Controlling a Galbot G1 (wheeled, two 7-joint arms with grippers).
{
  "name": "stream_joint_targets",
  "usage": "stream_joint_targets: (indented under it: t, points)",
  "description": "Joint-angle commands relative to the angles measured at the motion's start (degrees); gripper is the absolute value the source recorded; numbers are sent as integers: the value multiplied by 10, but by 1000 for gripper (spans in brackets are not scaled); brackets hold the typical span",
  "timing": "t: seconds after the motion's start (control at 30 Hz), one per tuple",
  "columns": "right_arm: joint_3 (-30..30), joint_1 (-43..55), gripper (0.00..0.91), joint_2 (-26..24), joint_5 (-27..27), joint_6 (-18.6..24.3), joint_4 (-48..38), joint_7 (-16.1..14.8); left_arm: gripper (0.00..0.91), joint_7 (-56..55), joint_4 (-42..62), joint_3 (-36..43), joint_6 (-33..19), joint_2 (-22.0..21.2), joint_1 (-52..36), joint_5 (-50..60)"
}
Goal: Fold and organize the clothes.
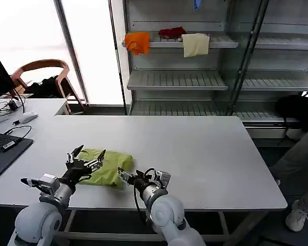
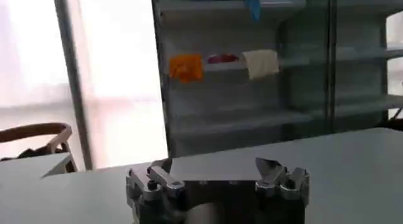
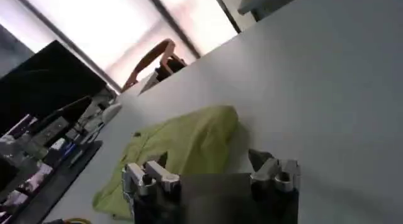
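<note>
your soft lime-green t-shirt (image 1: 109,167) lies bundled at the white table's (image 1: 205,154) seven o'clock, the left gripper (image 1: 84,161) and the right gripper (image 1: 127,177) both released beside it, so next you square and tidy it.

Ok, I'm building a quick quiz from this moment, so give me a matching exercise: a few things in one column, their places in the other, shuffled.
Things:
1. lime-green T-shirt
2. orange cloth
3. cream cloth
4. right gripper

Places:
A. hanging off a shelf, toward its right end
B. crumpled on the white table near its front edge
C. open, at the T-shirt's right edge
D. hanging off a shelf's left end

Pairs: 1-B, 2-D, 3-A, 4-C
</note>
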Motion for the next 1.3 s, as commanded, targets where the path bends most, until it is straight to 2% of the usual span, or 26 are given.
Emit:
stream_joint_targets:
  t: [0.03, 0.1, 0.13, 0.17, 0.5, 0.63, 1.0, 1.13, 1.3]
  points:
    - [-6, 23, 373, 28, 33, -1, -64, 16, 907, -2, -1, -19, -6, -10, 17, -16]
    - [-3, 26, 60, 28, 33, -1, -65, 14, 907, -3, -1, -20, -7, -11, 18, -16]
    - [-1, 27, 10, 28, 34, -1, -65, 14, 907, -3, 0, -20, -7, -11, 19, -16]
    - [1, 29, 0, 28, 34, -1, -65, 13, 907, -3, 1, -20, -7, -12, 19, -16]
    - [7, 38, 0, 28, 32, -1, -64, -13, 907, -4, -2, -17, -8, -18, 21, -15]
    - [12, 35, 0, 28, 38, -2, -39, -31, 907, -5, -5, -19, -8, -18, 25, -15]
    - [27, 27, 0, 28, 37, -2, 31, -36, 907, -5, -8, -16, -12, -21, 33, -14]
    - [51, 27, 0, -2, 52, -3, 60, -22, 907, -5, -7, -16, -15, -21, 37, -14]
    - [82, 22, 0, -68, 83, -4, 85, -11, 907, -5, -4, -16, -16, -22, 37, -14]
